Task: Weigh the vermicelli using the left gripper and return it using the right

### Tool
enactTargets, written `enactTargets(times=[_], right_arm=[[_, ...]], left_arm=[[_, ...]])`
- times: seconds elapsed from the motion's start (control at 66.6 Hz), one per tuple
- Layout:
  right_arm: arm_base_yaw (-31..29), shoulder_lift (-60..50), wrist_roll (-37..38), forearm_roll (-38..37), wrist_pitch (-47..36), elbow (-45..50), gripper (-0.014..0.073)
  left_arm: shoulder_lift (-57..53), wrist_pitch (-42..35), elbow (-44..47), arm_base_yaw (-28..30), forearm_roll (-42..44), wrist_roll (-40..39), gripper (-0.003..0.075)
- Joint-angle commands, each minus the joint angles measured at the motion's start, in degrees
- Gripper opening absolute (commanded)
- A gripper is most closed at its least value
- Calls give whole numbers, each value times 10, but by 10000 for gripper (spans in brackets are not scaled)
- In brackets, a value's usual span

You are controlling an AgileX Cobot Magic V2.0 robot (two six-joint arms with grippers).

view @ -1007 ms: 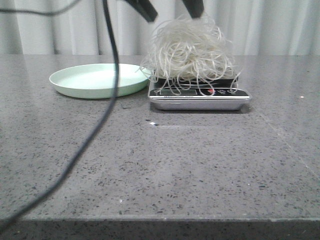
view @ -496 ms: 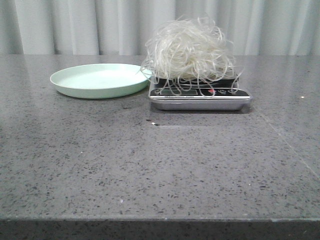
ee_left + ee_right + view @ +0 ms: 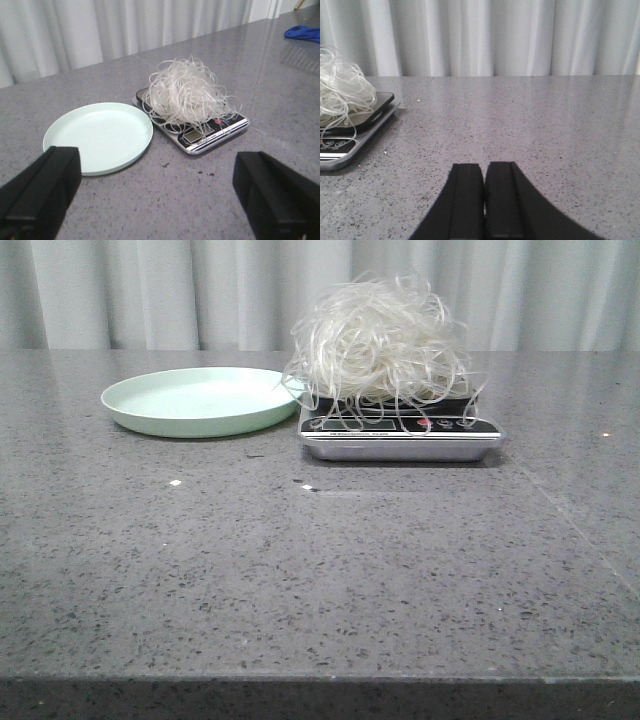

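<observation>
Gaping empty left pincer [image 3: 157, 192]

A second ago, two dark gripper fingers hung at the top centre of the front view above the vermicelli [image 3: 378, 340], and a black cable drooped across the left side of the frame. Both are gone from the front view now. A small white speck [image 3: 175, 482] now lies on the table [image 3: 320, 580], left of centre, below the plate [image 3: 195, 400]; it was not there half a second ago.
</observation>
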Motion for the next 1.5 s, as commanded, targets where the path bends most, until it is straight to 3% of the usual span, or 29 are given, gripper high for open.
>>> enactTargets(times=[0.0, 0.21, 0.27, 0.616, 0.796, 1.172, 1.487], right_arm=[[-3, -9, -4, -4, -50, -5, 165], [-3, -9, -4, -4, -50, -5, 165], [-3, -9, -4, -4, -50, -5, 165], [-3, -9, -4, -4, -55, -6, 165], [-3, -9, -4, -3, -194, -12, 165], [2, 176, 3, 7, 45, -269, 165], [51, 261, 3, 17, 67, -291, 192]], left_arm=[[-58, -44, 34, 1, -2, 0, 540], [-139, -44, 94, 1, -2, 0, 111], [-148, -46, 103, 1, -2, 0, 149], [-155, -57, 113, 1, -2, 0, 145], [-155, -57, 113, 1, -9, 0, 145], [-155, -69, 113, 1, -9, 0, 145], [-155, -72, 113, 1, -9, 0, 145]])
